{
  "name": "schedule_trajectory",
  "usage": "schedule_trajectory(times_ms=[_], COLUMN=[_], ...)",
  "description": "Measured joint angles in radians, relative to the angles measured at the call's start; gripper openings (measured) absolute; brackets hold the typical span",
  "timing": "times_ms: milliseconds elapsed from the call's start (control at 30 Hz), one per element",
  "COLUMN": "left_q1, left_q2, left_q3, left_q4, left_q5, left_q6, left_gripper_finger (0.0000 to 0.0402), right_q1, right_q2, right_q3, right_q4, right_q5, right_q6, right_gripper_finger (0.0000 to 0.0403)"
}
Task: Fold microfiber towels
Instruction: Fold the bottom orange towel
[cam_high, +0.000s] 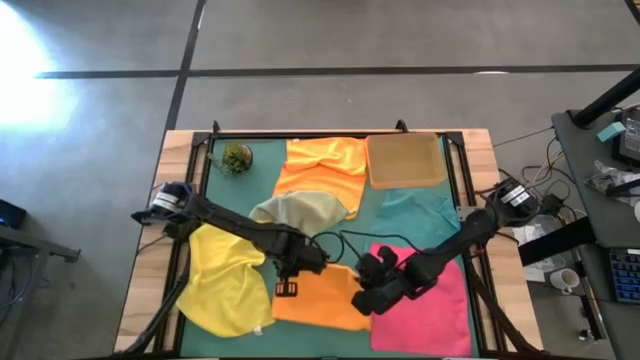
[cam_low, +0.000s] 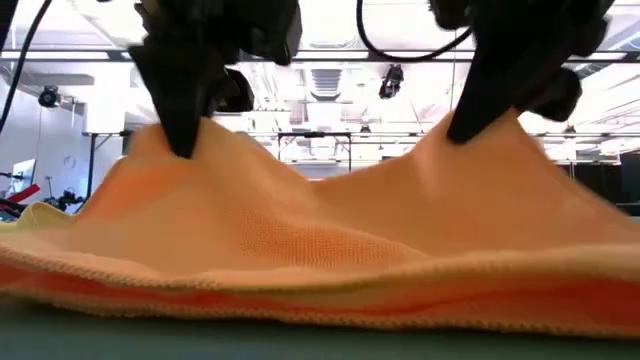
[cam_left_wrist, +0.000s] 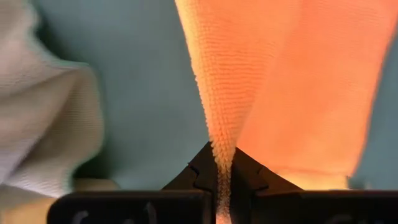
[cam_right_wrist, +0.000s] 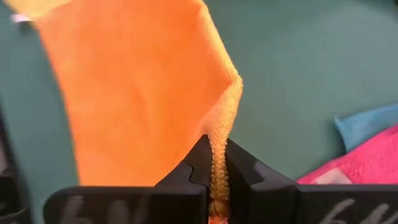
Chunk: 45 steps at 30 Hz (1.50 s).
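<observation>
An orange microfiber towel lies on the green mat near the table's front edge. Both grippers hold it. My left gripper is shut on its left part and my right gripper on its right part. In the low view the towel rises to two peaks under the dark fingers and sags between them. Its lower edge rests on the mat. Around it lie a yellow towel, an olive one, a second orange one, a teal one and a pink one. My left gripper pinches a bunched edge of the orange towel between its two fingers, coming from above and pointing down. The cloth is drawn up into a narrow ridge at the fingers and widens below them. One layer or several, I cannot tell. My right gripper pinches the orange towel's hemmed edge between its two fingers, slanting down from the table's right. The cloth spreads away from the fingers in a broad sheet, lifted at the hold, with its lower part on the mat.
A shallow tan tray stands at the far right of the mat and a small green plant ball at the far left. The wooden table frame borders the mat. Cables run between the arms above the olive towel.
</observation>
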Motion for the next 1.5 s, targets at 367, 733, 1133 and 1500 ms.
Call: schedule_trajectory(times_ms=[367,733,1133,1500], left_q1=[0.038,0.044,0.041,-0.017], left_q2=[-0.003,-0.006,-0.098,-0.192], left_q3=[-0.057,-0.091,-0.085,-0.091], left_q4=[-0.001,-0.027,-0.141,0.015], left_q5=[-0.018,-0.02,-0.02,-0.021], left_q6=[0.051,0.074,0.067,-0.039], left_gripper_finger=[0.0014,0.0133,0.0164,0.0164], right_q1=[-0.046,-0.078,-0.099,-0.104], right_q2=[0.0,-0.009,-0.071,-0.088], right_q3=[-0.005,-0.006,-0.004,0.012], right_q4=[-0.054,-0.07,-0.133,-0.168], right_q5=[0.004,-0.053,-0.066,-0.089], right_q6=[-0.066,-0.075,-0.095,-0.129], right_gripper_finger=[0.0013,0.0013,0.0053,0.0144])
